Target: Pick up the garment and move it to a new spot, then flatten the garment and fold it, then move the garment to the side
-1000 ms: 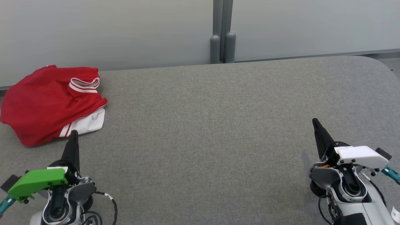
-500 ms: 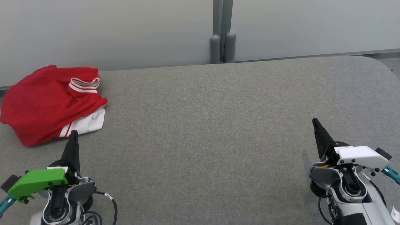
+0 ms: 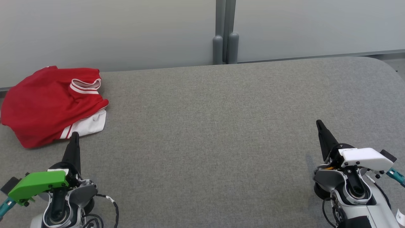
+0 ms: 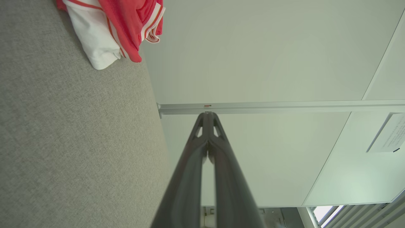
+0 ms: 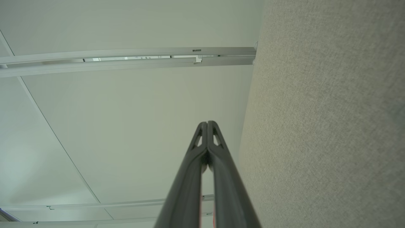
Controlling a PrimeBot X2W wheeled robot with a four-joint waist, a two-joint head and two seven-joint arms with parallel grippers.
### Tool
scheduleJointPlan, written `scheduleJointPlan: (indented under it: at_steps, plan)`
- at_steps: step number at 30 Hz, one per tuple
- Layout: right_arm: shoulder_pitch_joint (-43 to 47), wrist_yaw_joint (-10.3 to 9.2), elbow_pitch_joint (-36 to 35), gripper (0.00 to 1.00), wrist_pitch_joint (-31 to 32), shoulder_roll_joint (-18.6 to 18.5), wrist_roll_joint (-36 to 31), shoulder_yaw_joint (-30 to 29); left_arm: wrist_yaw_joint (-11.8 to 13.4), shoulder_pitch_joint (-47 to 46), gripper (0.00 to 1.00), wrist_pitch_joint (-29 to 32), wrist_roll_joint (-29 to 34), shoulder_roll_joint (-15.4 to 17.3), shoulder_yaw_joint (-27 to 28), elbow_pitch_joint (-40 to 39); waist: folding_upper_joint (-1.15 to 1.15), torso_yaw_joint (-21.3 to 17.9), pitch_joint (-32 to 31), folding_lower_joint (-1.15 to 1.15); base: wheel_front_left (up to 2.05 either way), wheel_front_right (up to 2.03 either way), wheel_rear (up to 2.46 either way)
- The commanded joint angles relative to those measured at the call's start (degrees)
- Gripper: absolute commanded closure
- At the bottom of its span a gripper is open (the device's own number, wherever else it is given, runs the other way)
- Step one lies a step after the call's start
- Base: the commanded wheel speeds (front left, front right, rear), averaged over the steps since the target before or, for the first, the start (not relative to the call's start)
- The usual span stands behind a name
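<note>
The garment, red with white striped trim and a white part underneath, lies folded in a heap at the far left of the grey table. In the left wrist view the garment shows at the top left. My left gripper rests at the lower left, shut and empty, its tip just short of the garment's near white edge. My right gripper rests at the lower right, shut and empty, far from the garment. Both wrist views show the fingers pressed together: left gripper, right gripper.
A pale wall with a grey vertical post runs behind the table's far edge. The table's right far corner is rounded. The grey felt surface stretches wide between the two grippers.
</note>
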Motion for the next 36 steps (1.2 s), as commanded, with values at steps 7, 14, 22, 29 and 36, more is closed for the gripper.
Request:
scheduleJointPlan:
  at_steps: [7, 14, 22, 29, 36]
  plan:
    - [0.08, 0.0, 0.15, 0.0, -0.03, 0.03, -0.02, 0.01, 0.0, 0.09, 0.0, -0.02, 0.0, -0.02, -0.01, 0.14, 0.0, 0.0, 0.0, 0.0, 0.0, 0.0, 0.0]
    - [2.78, -0.02, 0.94, 0.0, -1.0, 0.5, -0.47, 0.55, 0.01, 2.51, 0.0, -1.18, 0.36, -0.41, -1.27, 0.98, 0.02, 0.0, -0.01, 0.0, 0.0, 0.0, 0.0]
    - [4.15, -0.01, -1.04, 0.0, -3.11, 0.42, -3.52, 0.61, 0.32, 3.62, 0.0, -3.67, 3.38, -0.34, -2.93, -1.78, 0.05, 0.03, -0.04, 0.0, 0.0, 0.0, 0.0]
    - [5.11, 0.0, -4.47, 0.0, -5.01, 0.34, -10.46, 0.09, 1.13, 4.09, 0.0, -5.94, 11.16, -0.27, -4.51, -5.51, 0.09, 0.1, -0.03, 0.0, 0.0, 0.0, 0.0]
    - [6.03, 0.01, -8.02, 0.0, -6.55, 0.27, -18.32, 0.55, 1.87, 4.71, 0.0, -7.76, 19.23, -0.21, -6.22, -8.68, 0.13, 0.19, 0.0, 0.0, 0.0, 0.0, 0.0]
